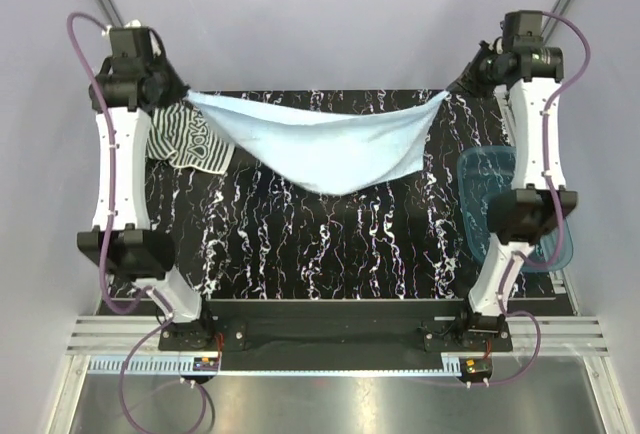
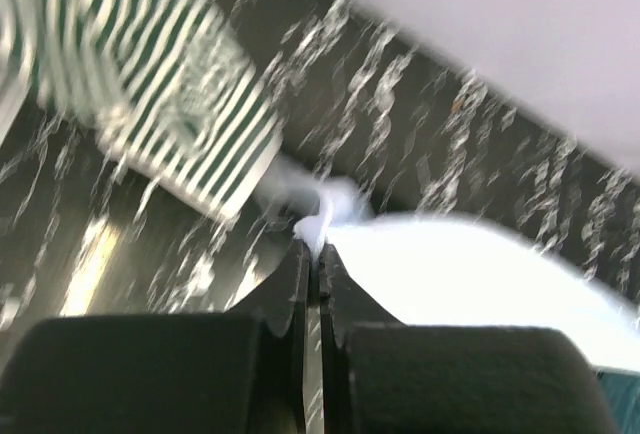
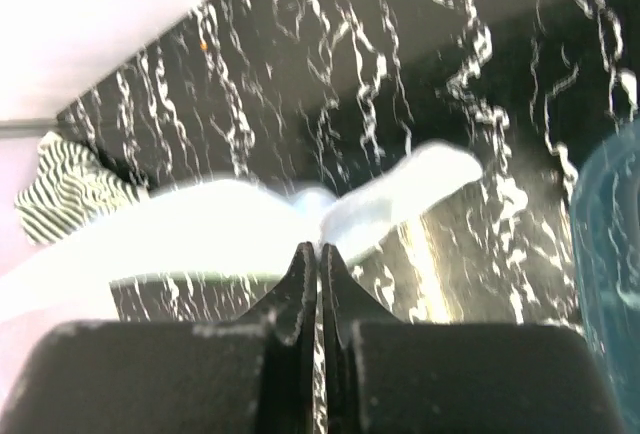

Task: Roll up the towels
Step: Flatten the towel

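Note:
The pale blue towel [image 1: 325,144] hangs stretched in the air across the far half of the table, sagging in the middle. My left gripper [image 1: 183,92] is shut on its left corner, my right gripper [image 1: 452,89] shut on its right corner. In the left wrist view the pinched corner of the blue towel [image 2: 480,274] bunches at my left gripper [image 2: 313,244]. In the right wrist view the blue towel [image 3: 220,234] spreads from my right gripper [image 3: 318,247]. The striped towel [image 1: 188,139] lies crumpled on the table under the left corner; the striped towel [image 2: 170,84] also shows in the left wrist view, and the striped towel [image 3: 65,189] in the right.
A translucent blue plastic tray [image 1: 490,189] sits at the table's right edge, partly under the right arm. The black marbled tabletop [image 1: 330,244] lies below the hanging towel. Grey walls close in at the back and both sides.

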Available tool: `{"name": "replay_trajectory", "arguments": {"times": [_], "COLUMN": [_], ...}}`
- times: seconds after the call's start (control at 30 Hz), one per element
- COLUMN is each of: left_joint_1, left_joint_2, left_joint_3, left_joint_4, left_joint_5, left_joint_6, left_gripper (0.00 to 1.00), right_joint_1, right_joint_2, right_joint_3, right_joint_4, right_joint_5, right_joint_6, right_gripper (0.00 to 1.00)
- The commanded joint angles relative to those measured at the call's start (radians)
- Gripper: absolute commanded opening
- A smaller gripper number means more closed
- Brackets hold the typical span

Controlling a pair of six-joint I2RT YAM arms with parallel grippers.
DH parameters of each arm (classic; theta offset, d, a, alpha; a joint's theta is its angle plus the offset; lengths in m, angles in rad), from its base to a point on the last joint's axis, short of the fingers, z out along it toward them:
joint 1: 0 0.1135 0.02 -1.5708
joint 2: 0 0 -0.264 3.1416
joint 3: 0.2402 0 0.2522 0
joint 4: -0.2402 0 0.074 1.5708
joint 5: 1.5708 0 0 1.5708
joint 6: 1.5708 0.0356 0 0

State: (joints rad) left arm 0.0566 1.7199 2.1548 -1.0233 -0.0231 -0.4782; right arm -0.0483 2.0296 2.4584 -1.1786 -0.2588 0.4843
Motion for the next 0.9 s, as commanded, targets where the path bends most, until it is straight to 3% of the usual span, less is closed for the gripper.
{"name": "replay_trajectory", "arguments": {"times": [0.0,0.13,0.17,0.3,0.4,0.5,0.67,0.83,0.87], "left_joint_1": [0.069,0.124,0.141,0.175,0.195,0.225,0.331,0.333,0.331], "left_joint_2": [-0.318,-0.52,-0.587,-0.695,-0.746,-0.752,-0.75,-0.743,-0.729], "left_joint_3": [-0.218,-0.644,-0.711,-0.965,-1.128,-1.228,-1.31,-1.202,-1.175], "left_joint_4": [0.138,0.198,0.216,0.201,0.189,0.167,0.187,0.241,0.253], "left_joint_5": [0.072,0.106,0.103,0.085,0.055,0.042,0.161,0.219,0.256], "left_joint_6": [0.024,0.03,0.035,0.044,0.009,-0.019,-0.002,-0.03,-0.036], "left_gripper": [0.0,0.0,0.0,0.0,0.0,0.0,0.0,0.0,0.0], "right_joint_1": [0.004,0.005,0.004,0.004,0.005,0.005,0.007,0.005,0.005], "right_joint_2": [-0.277,-0.588,-0.63,-0.799,-0.879,-0.87,-0.836,-0.735,-0.702], "right_joint_3": [-0.336,-0.773,-0.934,-1.308,-1.516,-1.627,-1.664,-1.477,-1.363], "right_joint_4": [0.162,0.299,0.319,0.456,0.516,0.536,0.571,0.554,0.542], "right_joint_5": [-0.069,-0.031,-0.031,-0.077,-0.112,-0.164,-0.223,-0.214,-0.212], "right_joint_6": [-0.029,0.002,0.007,0.085,0.114,0.122,0.131,0.119,0.109], "right_gripper": [0.0,0.0,0.0,0.0,0.0,0.0,0.0,0.0,0.0]}}
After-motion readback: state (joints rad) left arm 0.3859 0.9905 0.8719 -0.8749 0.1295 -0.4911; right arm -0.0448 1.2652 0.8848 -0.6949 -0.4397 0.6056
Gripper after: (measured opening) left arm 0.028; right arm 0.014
